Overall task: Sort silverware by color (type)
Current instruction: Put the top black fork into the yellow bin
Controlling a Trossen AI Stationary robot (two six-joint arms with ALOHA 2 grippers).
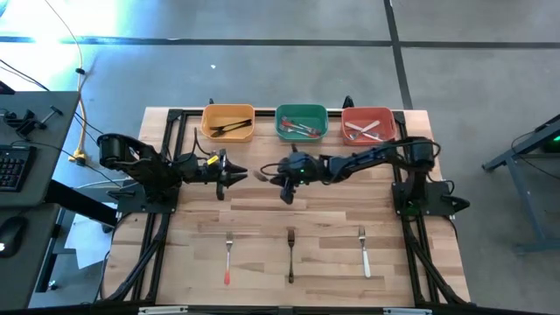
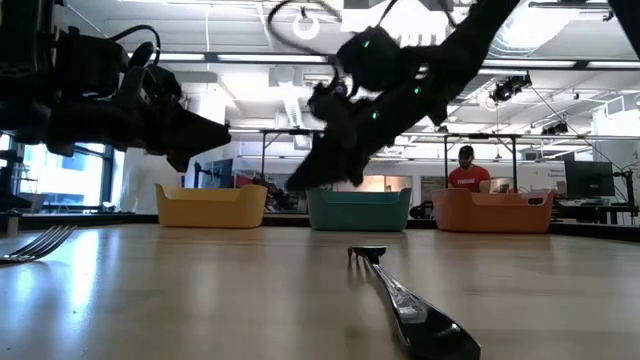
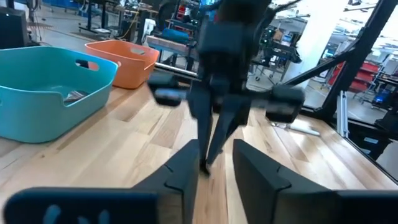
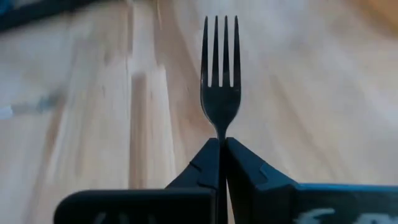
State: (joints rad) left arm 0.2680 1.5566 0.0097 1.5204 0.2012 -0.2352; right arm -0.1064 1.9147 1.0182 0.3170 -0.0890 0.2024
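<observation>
Gleaming four-tined fork point(image 4: 220, 81) in right claw point(image 4: 221, 163)

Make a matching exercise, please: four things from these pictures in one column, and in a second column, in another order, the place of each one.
Things:
1. right gripper
2. yellow bin
3. red-handled fork
4. left gripper

Places or states:
A. lies on the table near the front edge, on the left of three forks
B. shut on a fork, above the middle of the table
C. open, facing the right gripper
D. holds black-handled silverware, leftmost in the back row

Pairs: 1-B, 2-D, 3-A, 4-C
</observation>
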